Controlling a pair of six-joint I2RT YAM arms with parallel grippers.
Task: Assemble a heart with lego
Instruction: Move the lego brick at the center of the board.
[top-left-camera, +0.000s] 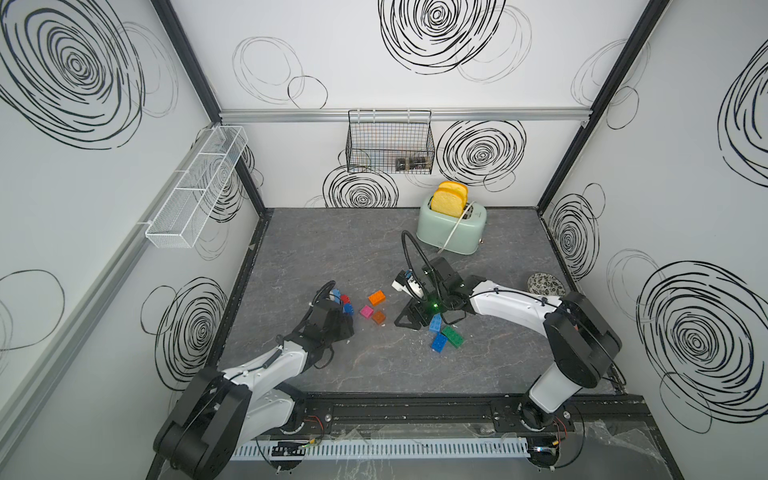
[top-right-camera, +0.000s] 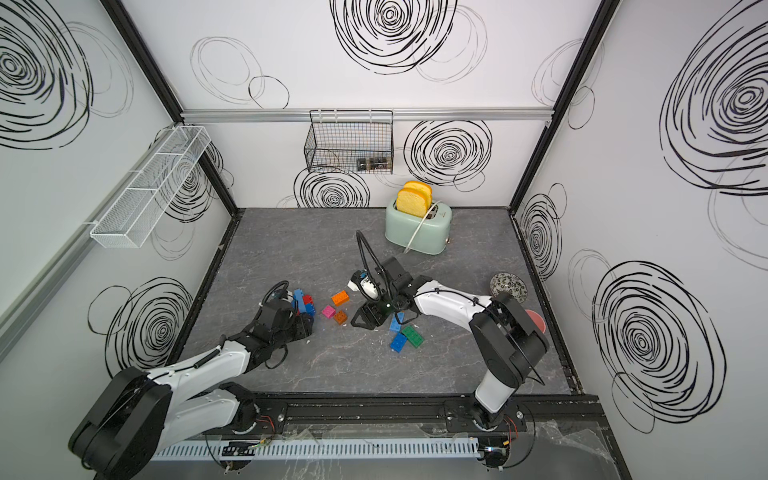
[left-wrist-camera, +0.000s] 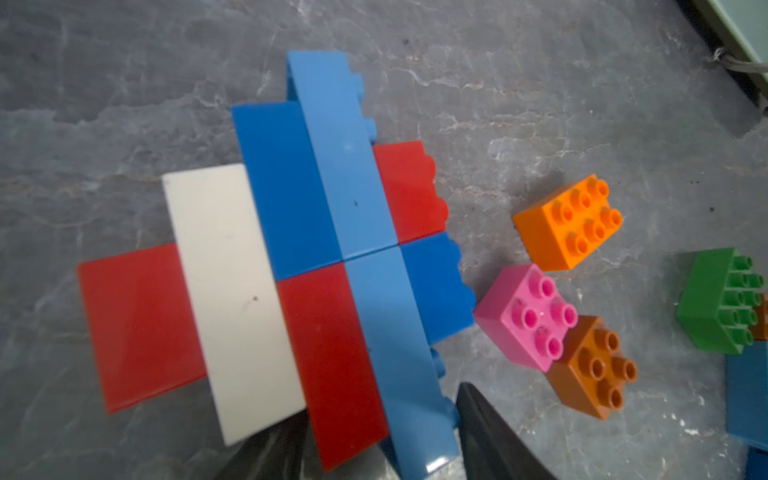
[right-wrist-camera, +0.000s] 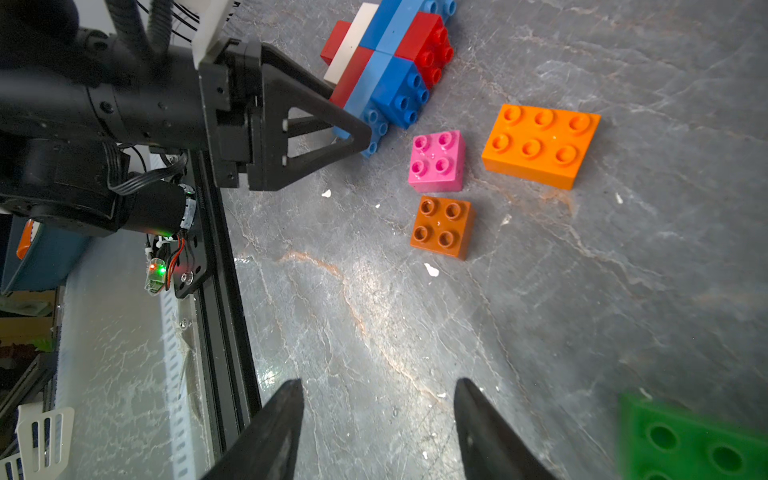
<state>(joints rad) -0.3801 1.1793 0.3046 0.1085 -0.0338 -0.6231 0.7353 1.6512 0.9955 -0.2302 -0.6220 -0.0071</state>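
A joined lego piece of red, white and blue bricks lies on its side on the grey table, left of middle. My left gripper is shut on its near end, one finger against the light blue studs. Loose bricks lie beside it: orange, pink and brown. Further right lie light blue, green and blue bricks. My right gripper hangs open over bare table between the two groups, holding nothing.
A mint toaster with bread slices stands at the back, its cord trailing forward. A patterned dish sits by the right wall. A black wire basket and a white mesh shelf hang on the walls.
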